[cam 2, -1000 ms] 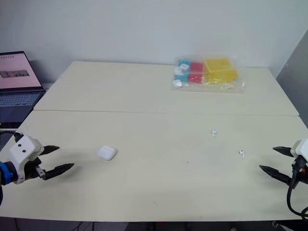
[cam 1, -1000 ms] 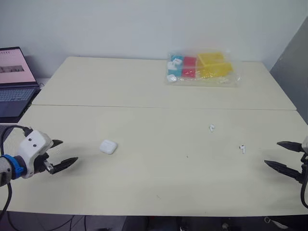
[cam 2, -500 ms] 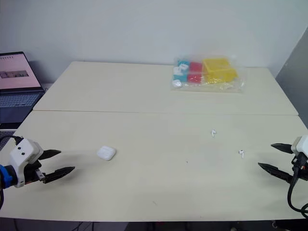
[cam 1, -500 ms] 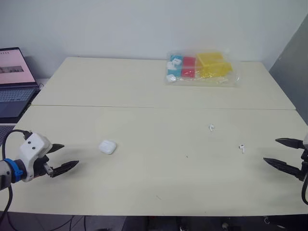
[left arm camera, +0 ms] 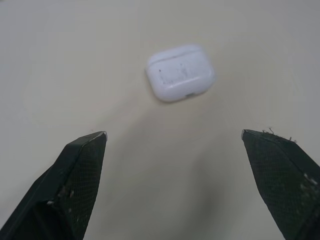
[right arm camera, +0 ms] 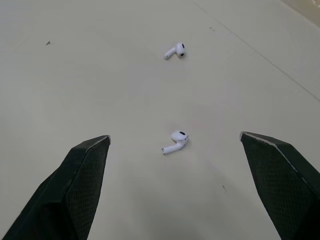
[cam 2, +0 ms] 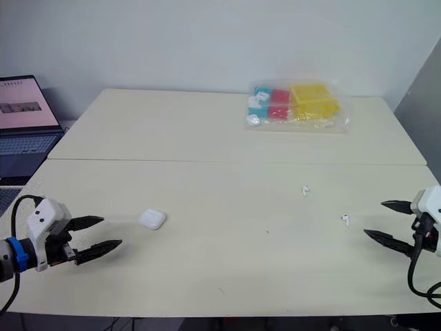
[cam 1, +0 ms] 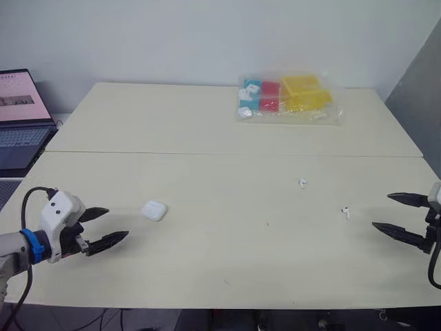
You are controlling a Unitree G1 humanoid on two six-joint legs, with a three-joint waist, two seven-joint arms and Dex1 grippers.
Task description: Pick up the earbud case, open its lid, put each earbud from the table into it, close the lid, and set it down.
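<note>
Your left gripper (cam 1: 117, 223) hovers low over the worktop (cam 1: 227, 265), its fingers spread wide and holding nothing. The white earbud case (cam 1: 154, 210) lies closed just ahead of them. Your right gripper (cam 1: 381, 211) is likewise spread and empty, pointing at the nearer earbud (cam 1: 346, 212). The second earbud (cam 1: 302, 183) lies beyond it, apart.

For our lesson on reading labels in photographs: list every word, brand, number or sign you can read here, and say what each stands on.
No text here can be read.
On the laptop screen: lines of writing, too small to read.
On the earbud case: faint dark marks, too blurred to read.
In the plastic bag: white patches on the blue items, too small to tell whether they carry writing.
</note>
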